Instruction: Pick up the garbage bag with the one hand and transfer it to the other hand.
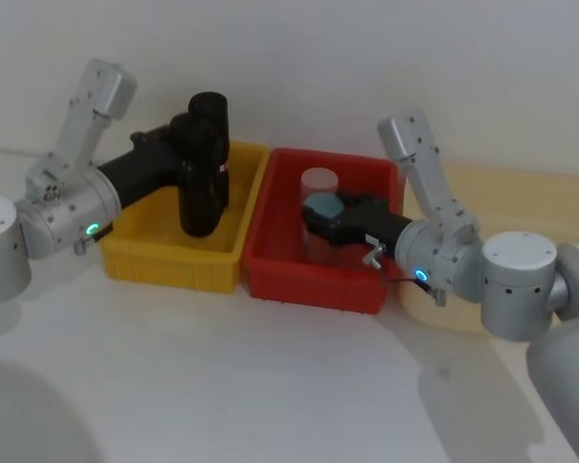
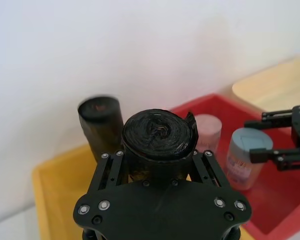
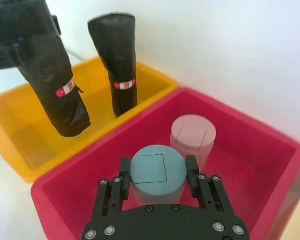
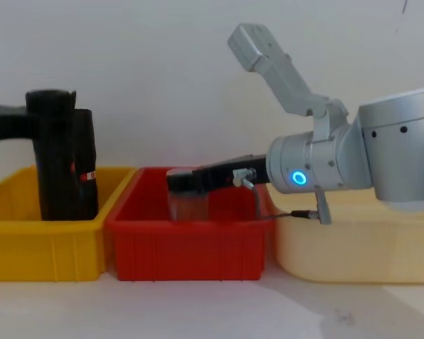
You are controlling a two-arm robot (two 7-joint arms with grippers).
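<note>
Gripping garbage bag, red-white label

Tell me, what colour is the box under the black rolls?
Yellow box, clearest in the head view.

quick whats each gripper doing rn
left gripper: closed on the garbage bag roll
right gripper: at the blue-grey canister in the red bin, grip cannot be told
</note>
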